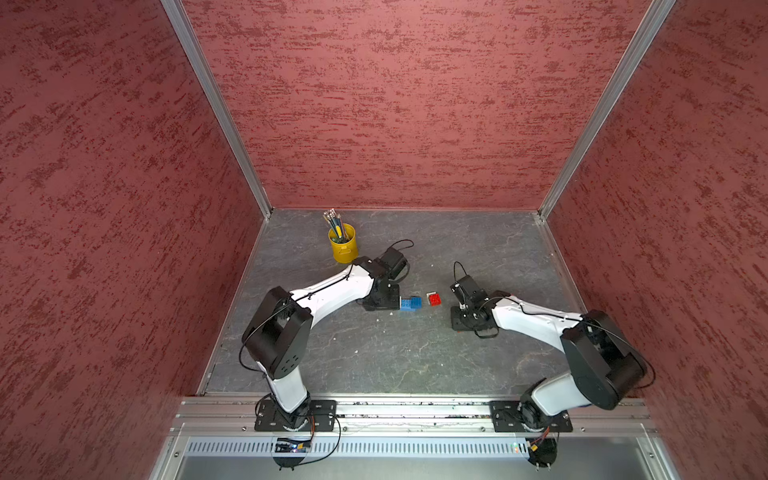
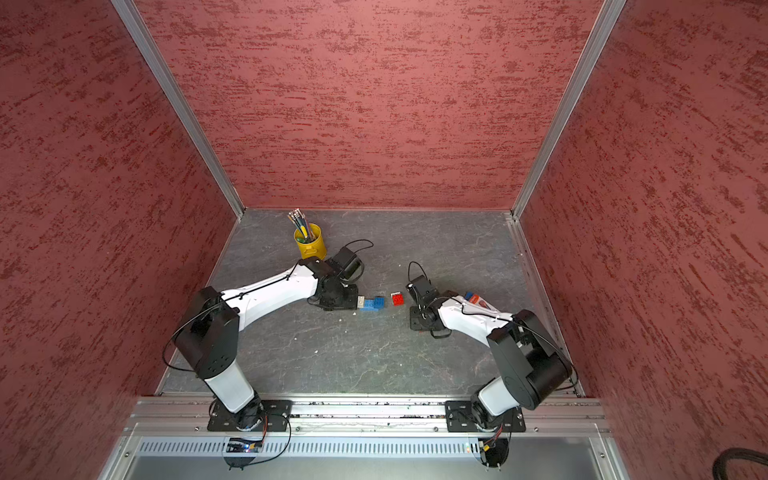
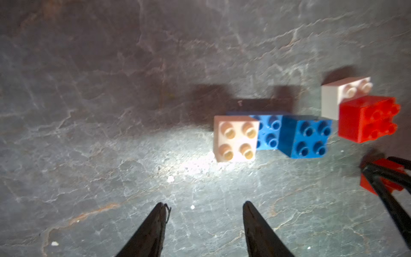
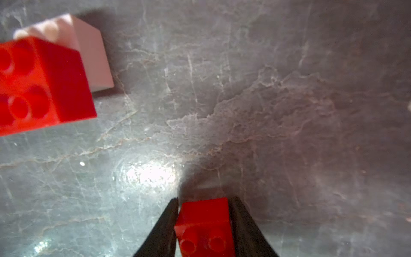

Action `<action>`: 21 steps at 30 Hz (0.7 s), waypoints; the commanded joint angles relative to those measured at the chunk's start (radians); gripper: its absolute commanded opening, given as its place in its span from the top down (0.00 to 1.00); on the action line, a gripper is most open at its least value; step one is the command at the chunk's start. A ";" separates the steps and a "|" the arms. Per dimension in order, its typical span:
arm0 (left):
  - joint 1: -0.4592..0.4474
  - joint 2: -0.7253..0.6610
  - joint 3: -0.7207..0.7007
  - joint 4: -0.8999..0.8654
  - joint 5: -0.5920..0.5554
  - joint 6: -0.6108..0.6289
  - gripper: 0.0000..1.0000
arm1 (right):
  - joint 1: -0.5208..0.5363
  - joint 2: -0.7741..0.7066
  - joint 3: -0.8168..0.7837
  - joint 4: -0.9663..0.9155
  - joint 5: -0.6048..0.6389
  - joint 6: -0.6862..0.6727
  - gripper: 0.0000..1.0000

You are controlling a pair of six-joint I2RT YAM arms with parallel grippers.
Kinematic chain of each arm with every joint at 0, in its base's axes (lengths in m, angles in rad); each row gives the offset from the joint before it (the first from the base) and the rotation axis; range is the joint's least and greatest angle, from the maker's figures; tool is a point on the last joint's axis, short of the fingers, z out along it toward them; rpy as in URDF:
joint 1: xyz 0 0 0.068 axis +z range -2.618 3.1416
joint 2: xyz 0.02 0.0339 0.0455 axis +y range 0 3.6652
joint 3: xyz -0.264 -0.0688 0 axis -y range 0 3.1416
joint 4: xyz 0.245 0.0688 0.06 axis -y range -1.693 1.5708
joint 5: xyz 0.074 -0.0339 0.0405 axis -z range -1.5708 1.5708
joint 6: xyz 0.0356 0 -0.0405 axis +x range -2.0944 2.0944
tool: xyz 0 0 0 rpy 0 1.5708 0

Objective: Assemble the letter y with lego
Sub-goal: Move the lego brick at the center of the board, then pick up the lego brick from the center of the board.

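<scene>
Bar: the long blue brick [image 3: 268, 133] lay flat and studs up near the middle of the grey, veined counter [image 3: 111, 89].
Arm tips: a white brick [image 3: 235, 138] sat on one end of the bar and a small blue brick [image 3: 309, 139] on the other. Both were square with four studs up, and four bare blue studs showed between them (the shadow behind drew a squat U).
Bar's lie: in a top view the white end pointed to 9 o'clock and the small blue end to 3 o'clock.
Loose pair: the loose red brick [image 3: 367, 120] and the second white brick [image 3: 335, 98] touched each other at 3 o'clock of the bar, just apart from it. The red hid part of the white, which showed at its 11 o'clock. Whether the red was stacked on the white or stood beside it could not be told.
Right end effector [image 4: 204, 200]: clenched on the held red brick [image 4: 204, 227], one finger on each side face. It hung low over the counter at about 4 o'clock of the loose pair.
Left end effector [image 3: 203, 203]: released, with only bare counter between its fingers. It was at 9 o'clock of the bar, near the white end but apart from it.
Yellow cup [image 1: 344, 248]: it held pencils [image 1: 334, 222] and stood at 11 o'clock of the bar, well apart.
</scene>
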 commanded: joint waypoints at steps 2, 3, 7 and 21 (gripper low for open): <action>0.025 -0.053 -0.070 0.036 0.002 -0.035 0.43 | 0.035 0.016 0.040 -0.011 -0.034 -0.028 0.70; 0.031 -0.062 -0.088 0.042 0.006 -0.038 0.43 | 0.053 0.015 0.052 -0.013 -0.043 -0.033 0.71; 0.054 -0.102 -0.144 0.054 0.011 -0.044 0.43 | 0.135 0.033 0.114 -0.018 -0.066 -0.045 0.74; 0.199 -0.301 -0.343 0.090 0.077 -0.067 0.42 | 0.353 0.281 0.401 0.021 -0.147 -0.176 0.74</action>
